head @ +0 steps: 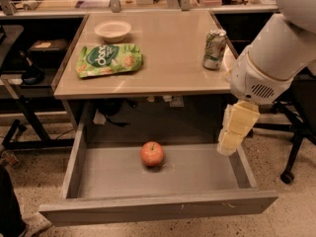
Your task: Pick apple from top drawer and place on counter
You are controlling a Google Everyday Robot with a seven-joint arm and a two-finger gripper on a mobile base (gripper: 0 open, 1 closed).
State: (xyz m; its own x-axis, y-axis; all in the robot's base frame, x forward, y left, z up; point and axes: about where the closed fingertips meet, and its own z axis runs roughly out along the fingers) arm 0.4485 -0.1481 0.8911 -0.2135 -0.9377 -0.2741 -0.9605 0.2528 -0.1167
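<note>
A red-orange apple (152, 153) sits on the flat grey bottom of the open top drawer (103, 181), near its middle. The beige counter (168, 58) lies above and behind the drawer. My gripper (236, 128), cream-coloured, hangs down from the white arm (276, 53) over the drawer's right side wall. It is to the right of the apple, apart from it and much higher.
On the counter are a white bowl (113, 30) at the back left, a green snack bag (109, 59) in front of it and a soda can (215, 49) at the right edge. A chair base (291, 157) stands at the right, desk legs at the left.
</note>
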